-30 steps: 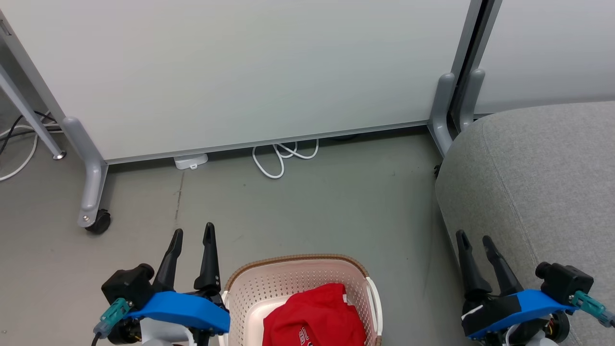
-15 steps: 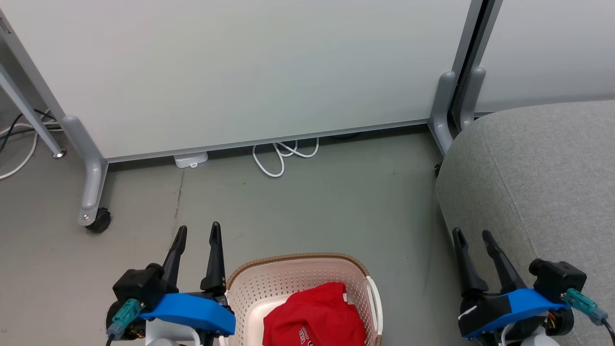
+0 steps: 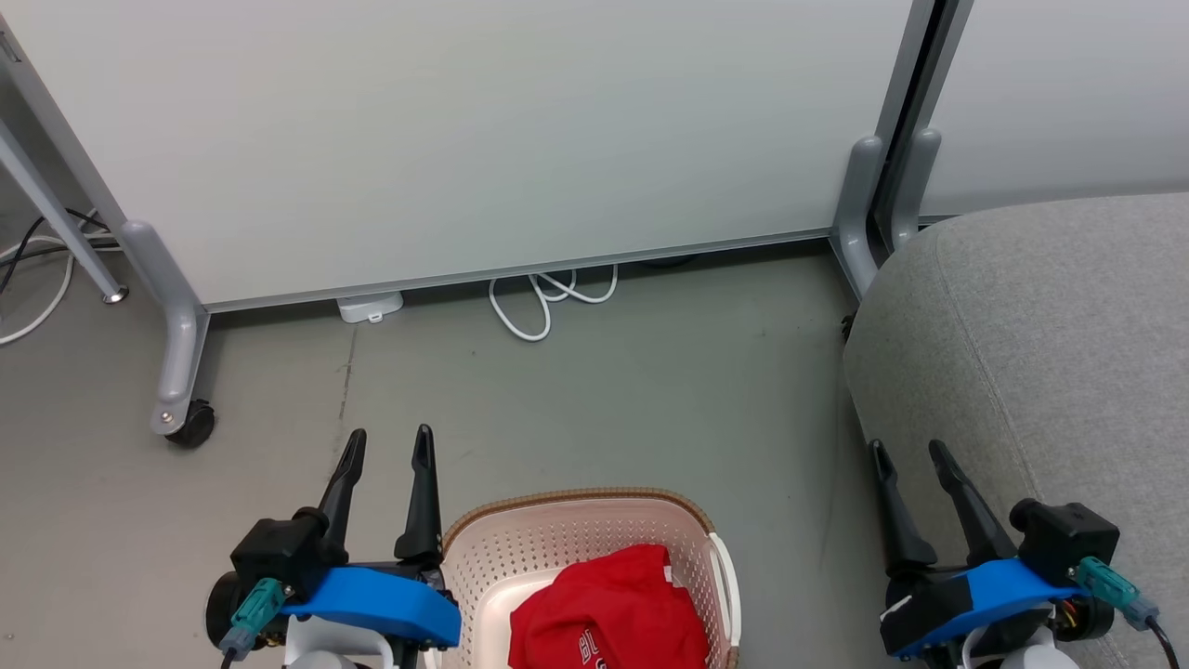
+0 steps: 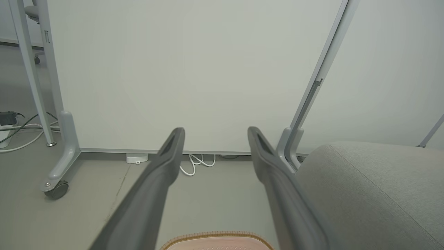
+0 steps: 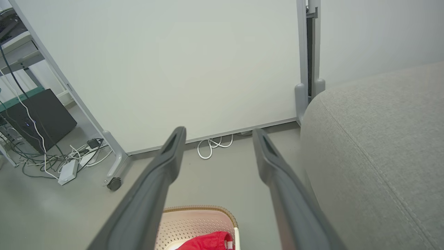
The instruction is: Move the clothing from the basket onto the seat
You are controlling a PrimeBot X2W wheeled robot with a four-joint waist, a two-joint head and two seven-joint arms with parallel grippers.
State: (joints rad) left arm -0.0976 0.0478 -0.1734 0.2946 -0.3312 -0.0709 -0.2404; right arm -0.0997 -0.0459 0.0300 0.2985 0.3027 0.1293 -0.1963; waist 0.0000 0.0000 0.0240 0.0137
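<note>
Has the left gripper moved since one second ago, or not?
Yes. Judged against the caster, which keeps its place, the left gripper has shifted right, closer to the basket, and slightly up the head view.

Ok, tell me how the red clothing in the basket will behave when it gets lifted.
The red clothing lies crumpled in soft folds, so it will probably hang limp rather than hold shape. It looks like thin fabric, likely light. As it is heaped in the basket, a pinch may raise just one fold or drag more fabric along.
</note>
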